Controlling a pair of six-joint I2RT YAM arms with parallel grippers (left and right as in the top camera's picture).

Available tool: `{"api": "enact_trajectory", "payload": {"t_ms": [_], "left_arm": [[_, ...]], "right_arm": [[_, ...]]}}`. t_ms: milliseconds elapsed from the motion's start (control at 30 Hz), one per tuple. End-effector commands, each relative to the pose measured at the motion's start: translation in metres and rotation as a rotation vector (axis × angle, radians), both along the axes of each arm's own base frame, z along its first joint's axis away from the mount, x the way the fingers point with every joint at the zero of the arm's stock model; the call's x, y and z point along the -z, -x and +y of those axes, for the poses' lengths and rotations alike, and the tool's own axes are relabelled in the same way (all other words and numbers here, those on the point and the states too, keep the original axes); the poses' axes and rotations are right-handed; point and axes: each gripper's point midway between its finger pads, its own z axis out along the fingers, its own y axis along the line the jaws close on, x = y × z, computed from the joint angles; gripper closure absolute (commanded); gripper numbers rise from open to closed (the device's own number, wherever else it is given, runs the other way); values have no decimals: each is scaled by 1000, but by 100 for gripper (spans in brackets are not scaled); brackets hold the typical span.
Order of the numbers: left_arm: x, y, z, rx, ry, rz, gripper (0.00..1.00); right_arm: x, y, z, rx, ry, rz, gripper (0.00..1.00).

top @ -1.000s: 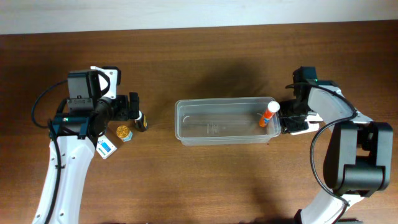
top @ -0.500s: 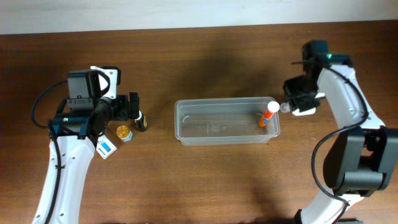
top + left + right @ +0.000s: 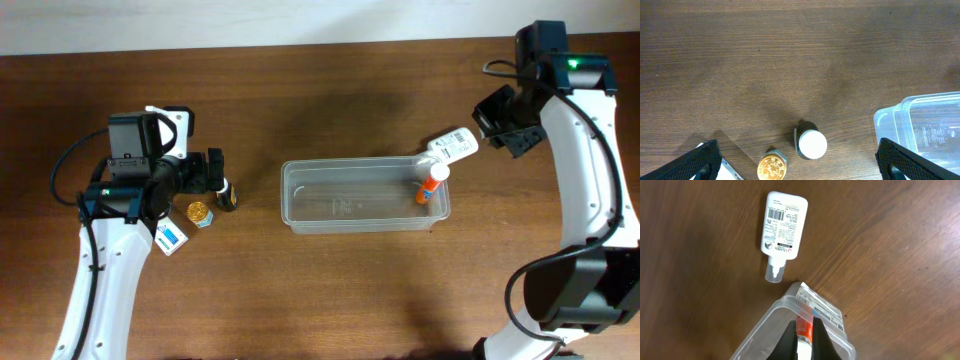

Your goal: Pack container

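Observation:
The clear container (image 3: 360, 163) sits mid-table. An orange tube with a white cap (image 3: 432, 183) leans inside its right end. A white bottle (image 3: 455, 146) lies on the table just outside the container's far right corner. It also shows in the right wrist view (image 3: 784, 227), cap towards the container (image 3: 832, 316). My right gripper (image 3: 503, 122) is raised above and to the right, jaws nearly together and holding nothing. In the right wrist view (image 3: 805, 340) the tube (image 3: 805, 328) shows below through the gap. My left gripper (image 3: 810, 167) is open over a black bottle with a white cap (image 3: 811, 144).
A gold hexagonal jar (image 3: 199, 212) and a white and blue packet (image 3: 170, 238) lie left of the container, beside the black bottle (image 3: 228, 194). The jar also shows in the left wrist view (image 3: 772, 166). The container's left corner (image 3: 920, 125) shows at the right edge of that view.
My right arm has risen and swung from the container's right end up towards the far right. The white bottle now lies uncovered by the container's corner. The left arm has not moved.

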Motion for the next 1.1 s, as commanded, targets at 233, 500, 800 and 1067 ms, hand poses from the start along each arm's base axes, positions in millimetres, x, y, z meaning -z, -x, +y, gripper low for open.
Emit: {"api": "enact_trajectory", "payload": {"t_ms": [233,500,800,1067], "left_arm": [[-9,-4,-3,3,16,-22,1],[-9,-4,-3,3,16,-22,1],[-9,-4,-3,3,16,-22,1],[-9,-4,-3,3,16,-22,1]], "right_arm": [[-11,-1,-6,-61,55,-30,90],[-11,0,-6,-62,55,-28,88],[-10,2,-6,-89,61,-20,83],[-12,-3,-6,-302,119,-41,64]]}}
